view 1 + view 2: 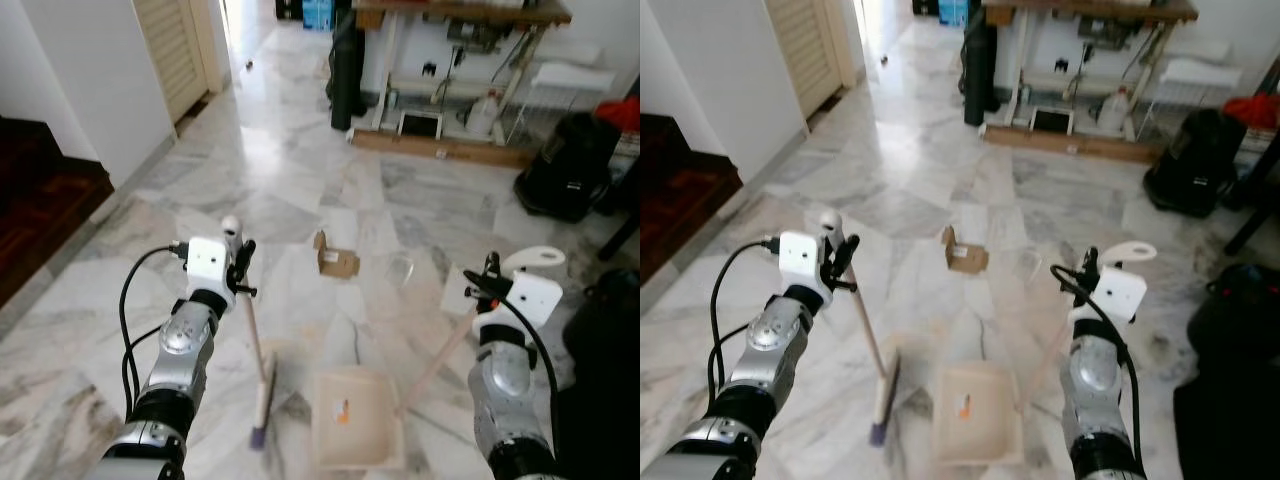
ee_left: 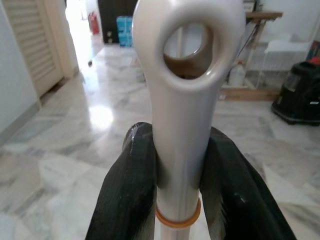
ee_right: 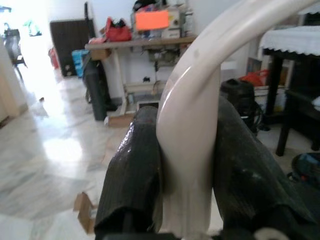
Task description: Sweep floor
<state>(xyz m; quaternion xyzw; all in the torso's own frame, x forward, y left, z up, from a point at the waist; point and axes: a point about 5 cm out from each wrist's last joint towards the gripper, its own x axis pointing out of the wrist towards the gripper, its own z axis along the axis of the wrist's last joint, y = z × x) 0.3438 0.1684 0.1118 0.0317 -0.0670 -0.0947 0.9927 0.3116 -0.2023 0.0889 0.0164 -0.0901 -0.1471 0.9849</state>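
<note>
My left gripper (image 1: 240,262) is shut on the white top of a broom handle (image 2: 182,125), whose ring end sticks up past the black fingers (image 2: 127,200). The broom head (image 1: 263,405) rests on the marble floor beside a cream dustpan (image 1: 353,418). My right gripper (image 1: 490,280) is shut on the dustpan's long pale handle (image 3: 187,150), which slants down to the pan. A small piece of brown cardboard (image 1: 335,260) lies on the floor just beyond the pan, with a clear scrap (image 1: 400,268) to its right.
A black bag (image 1: 570,165) sits at the right, a work table (image 1: 455,60) with clutter at the back, and a tall black roll (image 1: 347,70) beside it. A dark wooden step (image 1: 40,200) lies at the left by the white wall. Open marble floor stretches ahead toward the doorway.
</note>
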